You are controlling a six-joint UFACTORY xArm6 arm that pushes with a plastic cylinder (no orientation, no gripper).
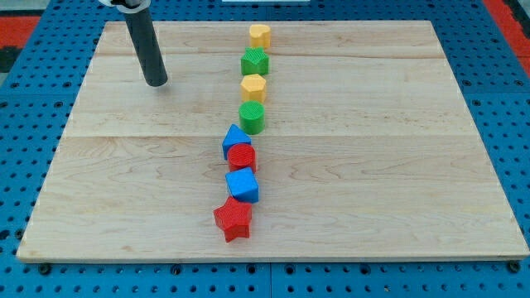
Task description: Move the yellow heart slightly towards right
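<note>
The yellow heart (260,35) sits near the view's top, at the head of a line of blocks running down the middle of the wooden board (397,165). Below it come a green star (255,61), a yellow hexagon (253,86), a green cylinder (252,117), a blue block (235,141), a red cylinder (242,157), a blue cube (243,185) and a red star (233,220). My tip (156,82) rests on the board at the view's upper left, well to the left of the yellow heart and a little lower, touching no block.
The board lies on a blue perforated table (33,99). A red strip (505,16) shows at the view's top right corner. The board's edges are close to the view's bottom and sides.
</note>
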